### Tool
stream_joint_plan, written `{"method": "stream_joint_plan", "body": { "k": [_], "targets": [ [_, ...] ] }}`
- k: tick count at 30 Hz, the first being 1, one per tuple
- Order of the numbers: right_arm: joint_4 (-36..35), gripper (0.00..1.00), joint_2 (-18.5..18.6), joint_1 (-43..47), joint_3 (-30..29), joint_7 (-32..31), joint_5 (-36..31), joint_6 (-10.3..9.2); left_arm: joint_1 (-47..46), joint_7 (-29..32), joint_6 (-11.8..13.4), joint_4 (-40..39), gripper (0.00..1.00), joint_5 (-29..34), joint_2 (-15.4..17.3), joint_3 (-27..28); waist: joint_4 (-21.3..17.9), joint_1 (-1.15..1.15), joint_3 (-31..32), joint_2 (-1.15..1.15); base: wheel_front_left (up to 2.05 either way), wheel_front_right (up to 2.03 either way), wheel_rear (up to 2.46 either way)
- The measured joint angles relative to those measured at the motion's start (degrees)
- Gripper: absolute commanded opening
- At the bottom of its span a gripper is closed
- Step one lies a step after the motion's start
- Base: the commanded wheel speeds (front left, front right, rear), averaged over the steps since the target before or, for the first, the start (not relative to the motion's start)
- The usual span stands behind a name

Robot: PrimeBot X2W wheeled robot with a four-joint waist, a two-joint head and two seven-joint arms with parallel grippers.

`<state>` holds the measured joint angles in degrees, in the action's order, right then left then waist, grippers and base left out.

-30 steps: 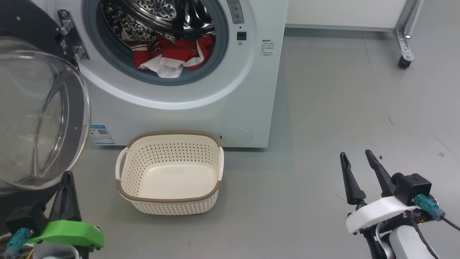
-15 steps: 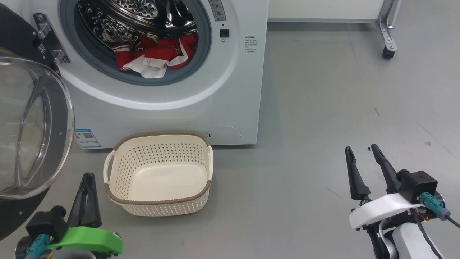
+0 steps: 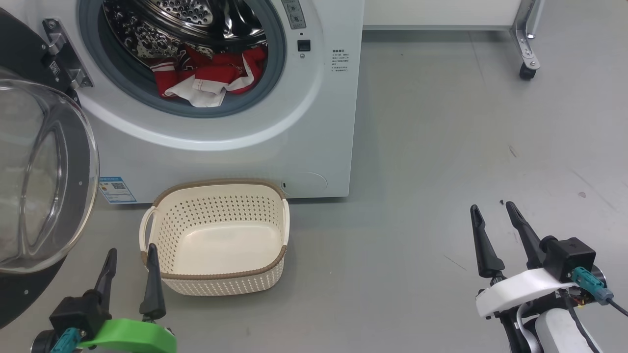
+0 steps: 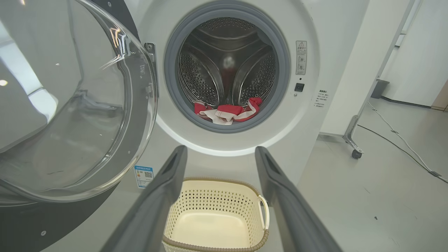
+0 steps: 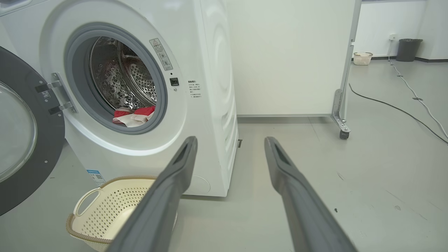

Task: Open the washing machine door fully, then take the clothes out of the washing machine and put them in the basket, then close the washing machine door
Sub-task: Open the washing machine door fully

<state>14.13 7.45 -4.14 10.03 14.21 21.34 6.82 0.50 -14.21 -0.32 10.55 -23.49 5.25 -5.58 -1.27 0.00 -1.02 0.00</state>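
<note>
Door: the washing machine door (image 3: 44, 171) stood swung open on its hinge (image 3: 61, 59) at 9 o'clock in the head view, and its clear glass bowl bulged out from the black ring.
Machine: the washing machine (image 3: 221, 157) filled the 11 to 12 o'clock part of that view, with its round opening uncovered and the steel drum (image 3: 196, 14) visible inside the grey rubber ring (image 3: 279, 63).
Clothes: the clothes (image 3: 206, 78), red with white panels, lay bunched at the drum's 6 o'clock, against the lower lip of the ring, inside the machine.
Basket: the basket (image 3: 216, 185) sat on the grey floor (image 3: 417, 171) just before the machine's foot, below the opening, with nothing in it.
Label: a blue label sticker (image 3: 117, 189) was at the machine's lower front corner, at 10 o'clock from the basket.
Left hand: the left gripper (image 3: 132, 248) hung at 7 o'clock, fingers spread wide and holding nothing, one fingertip just beside the basket's near corner.
Right hand: the right gripper (image 3: 491, 206) hung at 4 o'clock over bare floor, well apart from the basket, fingers wide and holding nothing.
Background: a caster (image 3: 526, 73) of a metal frame stood at 1 o'clock.
</note>
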Motion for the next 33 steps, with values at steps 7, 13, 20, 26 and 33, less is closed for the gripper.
{"method": "stream_joint_plan", "body": {
  "k": [7,13,20,26,33],
  "targets": [
    [0.0,1.0,0.0,0.1,0.0,0.0,-0.3,0.0,0.4,-0.1,0.0,-0.2,1.0,0.1,-0.3,-0.2,-0.2,0.0,0.1,0.0,0.0,0.0,0.0],
    [-0.2,1.0,0.0,0.2,-0.1,0.0,-0.4,0.02,0.6,-0.1,0.0,-0.3,1.0,0.2,-0.4,-0.2,-0.4,0.0,0.0,0.0,0.0,0.0,0.0],
    [-0.6,1.0,0.0,0.3,-0.3,0.0,-0.4,0.02,0.7,-0.1,0.1,-0.8,1.0,1.0,-0.5,-0.4,-0.4,0.0,-0.4,0.0,0.0,0.0,0.0],
    [-0.7,1.0,0.0,0.3,-0.6,0.1,-0.4,0.03,0.7,-0.1,0.1,-0.9,1.0,1.4,-0.7,-0.6,-0.3,0.0,-1.0,0.0,0.0,0.0,0.0],
    [-0.8,1.0,0.0,0.3,-0.6,0.1,-0.8,0.04,0.7,-0.1,0.1,-1.0,1.0,1.4,-0.7,-0.9,-0.1,0.0,-1.5,0.0,0.0,0.0,0.0]
  ]
}}
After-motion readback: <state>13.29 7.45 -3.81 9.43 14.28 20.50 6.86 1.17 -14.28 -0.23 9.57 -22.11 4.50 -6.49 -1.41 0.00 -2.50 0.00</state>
